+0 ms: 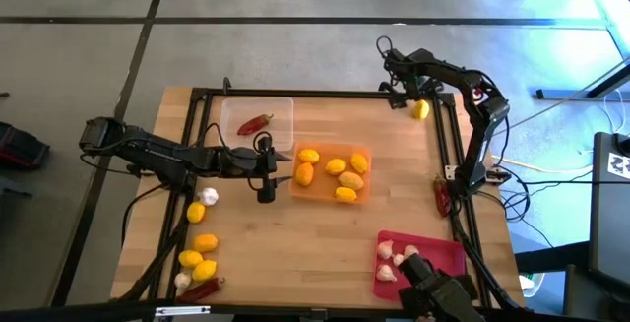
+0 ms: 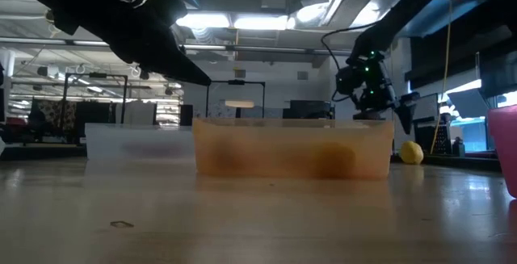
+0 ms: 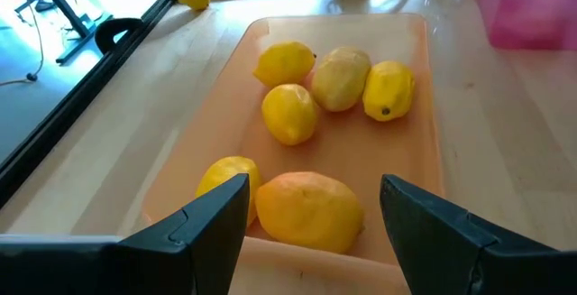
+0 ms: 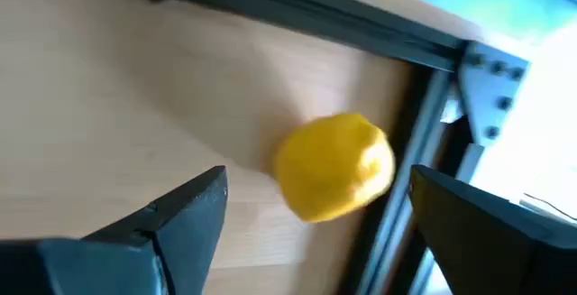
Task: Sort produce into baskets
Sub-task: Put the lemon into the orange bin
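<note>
The orange tray (image 1: 366,150) holds several yellow lemons (image 3: 288,113). My left gripper (image 1: 279,176) hangs open and empty at this tray's left end, its fingers (image 3: 216,214) higher than the nearest lemon (image 3: 309,208) without touching it. My right gripper (image 1: 411,96) is open at the table's far right corner, just above a single lemon (image 4: 335,166) that lies on the table (image 1: 420,109). The clear tray (image 1: 236,110) holds one red chili (image 1: 255,123). The red-pink tray (image 1: 443,253) holds garlic bulbs (image 1: 386,251).
Loose lemons (image 1: 205,242), garlic (image 1: 209,196) and a chili (image 1: 202,289) lie along the table's left edge. Another chili (image 1: 442,196) lies by the black frame rail (image 1: 448,135) on the right. Bare wood lies between the orange and red-pink trays.
</note>
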Tool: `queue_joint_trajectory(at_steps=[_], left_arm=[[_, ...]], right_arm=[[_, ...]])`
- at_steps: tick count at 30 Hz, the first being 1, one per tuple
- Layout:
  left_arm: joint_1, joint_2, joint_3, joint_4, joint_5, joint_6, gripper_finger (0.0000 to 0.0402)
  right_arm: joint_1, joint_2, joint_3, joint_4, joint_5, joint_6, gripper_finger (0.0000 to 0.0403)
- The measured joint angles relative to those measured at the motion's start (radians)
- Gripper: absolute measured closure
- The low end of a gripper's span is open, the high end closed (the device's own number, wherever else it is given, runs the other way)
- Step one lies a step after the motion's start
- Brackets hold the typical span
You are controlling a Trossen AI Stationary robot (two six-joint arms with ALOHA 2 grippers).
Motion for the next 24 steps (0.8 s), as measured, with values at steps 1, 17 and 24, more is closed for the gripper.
queue_joint_trajectory(at_steps=[1,17,24], left_arm=[[0.000,0.000,0.000,-0.007,0.000,0.000,0.0155],[0.000,0.000,0.000,-0.017,0.000,0.008,0.0155],[0.000,0.000,0.000,-0.016,0.000,0.004,0.0155]], right_arm=[[-0.001,0.000,-0.004,-0.001,0.004,0.011,0.0068],[-0.066,0.000,-0.115,0.094,0.014,0.068,0.0068],[-0.070,-0.001,-0.115,0.099,-0.004,0.029,0.0068]])
